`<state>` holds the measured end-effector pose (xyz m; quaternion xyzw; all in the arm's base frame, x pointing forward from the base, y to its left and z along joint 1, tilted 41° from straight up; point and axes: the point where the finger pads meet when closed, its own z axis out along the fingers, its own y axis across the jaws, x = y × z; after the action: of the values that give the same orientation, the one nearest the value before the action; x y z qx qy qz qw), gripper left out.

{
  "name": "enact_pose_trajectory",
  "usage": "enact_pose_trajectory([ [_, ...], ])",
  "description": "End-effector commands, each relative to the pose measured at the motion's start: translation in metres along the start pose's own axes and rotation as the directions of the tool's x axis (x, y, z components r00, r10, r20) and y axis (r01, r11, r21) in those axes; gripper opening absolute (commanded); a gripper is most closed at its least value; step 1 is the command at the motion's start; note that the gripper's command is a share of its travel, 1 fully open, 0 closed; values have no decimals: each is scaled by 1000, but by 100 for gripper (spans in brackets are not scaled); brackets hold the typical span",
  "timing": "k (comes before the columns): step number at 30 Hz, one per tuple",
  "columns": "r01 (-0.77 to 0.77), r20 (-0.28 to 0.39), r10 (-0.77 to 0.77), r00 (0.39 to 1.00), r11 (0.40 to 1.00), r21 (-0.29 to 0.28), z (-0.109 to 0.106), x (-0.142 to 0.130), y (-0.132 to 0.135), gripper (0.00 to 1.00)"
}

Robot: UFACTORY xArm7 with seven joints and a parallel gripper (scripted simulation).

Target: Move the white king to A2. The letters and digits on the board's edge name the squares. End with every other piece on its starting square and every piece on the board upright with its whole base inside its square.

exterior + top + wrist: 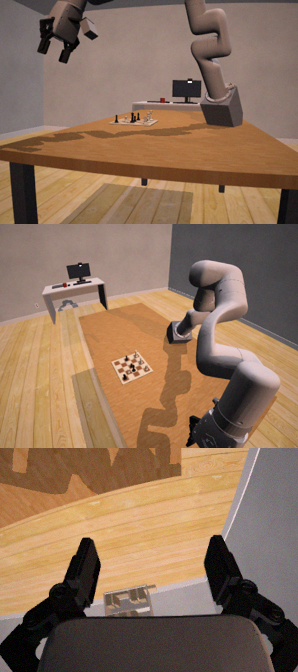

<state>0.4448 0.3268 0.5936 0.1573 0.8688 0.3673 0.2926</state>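
Holding my gripper (56, 51) high above the near end of the table (188, 157), I am keeping its fingers spread to their widest with nothing between them, because nothing has been picked yet and a wide mouth will be easiest to bring down over a tall piece. My wrist view is looking past the table's edge at floorboards and the wall, not at the chessboard (132, 368), so I am judging that the reach has not begun and the arm (221, 315) is arching well clear of the pieces so as not to knock any. Farther along the table, the board is lying flat, well apart from my gripper and nearer the arm's base (234, 119). On it a handful of black and white pieces are standing upright. The tallest white one, at the far corner of the board in the top view, is what I am taking for the white king (136, 353), though the pieces are too small to be sure, and I cannot read the edge letters to find A2. Black pieces are crowding the middle squares, so I am expecting to lift high over them. Beyond the table, a desk (72, 289) with a monitor (79, 270) is standing against the back wall.
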Motion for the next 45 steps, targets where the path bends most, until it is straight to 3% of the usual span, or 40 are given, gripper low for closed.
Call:
enact_pose_trajectory([
  [1,-1,3,1,1000,1000,-4,-2,-2,1,100],
  [22,17,-14,-17,1000,1000,12,-1,-1,-4,100],
  [30,156,-154,-138,978,981,111,9,5,-43,100],
  [31,199,-197,-170,966,971,135,12,7,-55,100],
  [34,199,-197,-170,966,971,135,12,7,-55,100],
  [36,301,-299,-238,924,935,186,19,11,-82,100],
  [39,301,-299,-238,924,935,186,19,11,-82,100],
  [40,360,-359,-271,893,909,209,23,14,-97,100],
  [42,360,-359,-271,893,909,209,23,14,-97,100],
  [43,423,-421,-302,855,876,230,27,16,-114,100],
  [45,423,-421,-302,855,876,230,27,16,-114,100],
])
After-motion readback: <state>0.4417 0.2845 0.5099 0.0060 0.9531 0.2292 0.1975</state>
